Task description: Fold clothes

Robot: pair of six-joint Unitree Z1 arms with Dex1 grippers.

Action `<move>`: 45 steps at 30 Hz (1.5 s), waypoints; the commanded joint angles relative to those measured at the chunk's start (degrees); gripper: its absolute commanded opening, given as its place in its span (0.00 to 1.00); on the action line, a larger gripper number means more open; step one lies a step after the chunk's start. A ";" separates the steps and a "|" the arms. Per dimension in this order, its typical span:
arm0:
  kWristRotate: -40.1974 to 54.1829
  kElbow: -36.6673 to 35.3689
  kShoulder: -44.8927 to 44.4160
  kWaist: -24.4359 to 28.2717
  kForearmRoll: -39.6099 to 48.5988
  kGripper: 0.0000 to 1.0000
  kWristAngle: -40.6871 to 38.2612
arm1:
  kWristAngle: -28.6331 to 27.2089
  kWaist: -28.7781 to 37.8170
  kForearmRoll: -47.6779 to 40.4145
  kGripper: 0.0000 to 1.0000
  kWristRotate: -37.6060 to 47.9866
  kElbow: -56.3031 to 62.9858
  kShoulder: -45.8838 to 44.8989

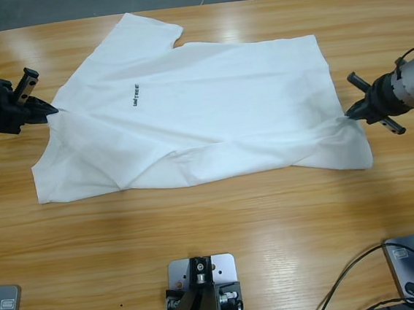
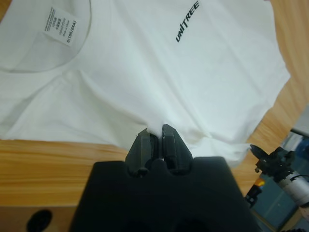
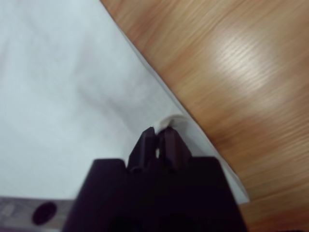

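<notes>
Shirt cloth is pinched by the left gripper and the right gripper; thin pinches could slip out when pulled.

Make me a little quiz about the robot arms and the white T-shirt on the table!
1. True or false: the T-shirt lies on the wooden table.
2. What is the left gripper pinching? A) a sock B) the T-shirt's cloth C) nothing
3. Fill in: the right gripper is shut on the T-shirt's ____.

Key: 1 true; 2 B; 3 edge.
</notes>
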 commanded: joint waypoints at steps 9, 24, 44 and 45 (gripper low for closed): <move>3.19 -2.97 7.37 1.21 -1.27 0.00 2.33 | -1.39 -0.78 -5.38 0.00 -7.78 -0.76 3.26; 36.89 0.49 -8.56 -1.87 7.85 0.96 2.34 | 0.31 2.96 11.78 1.00 -32.50 -5.08 -15.20; 80.61 6.72 15.45 -15.32 13.39 0.95 13.33 | -0.81 7.62 17.91 0.64 -38.65 -4.04 -8.28; 80.12 7.02 15.87 -15.32 12.33 0.95 13.49 | -0.87 7.13 17.26 0.64 -38.26 -3.29 -8.26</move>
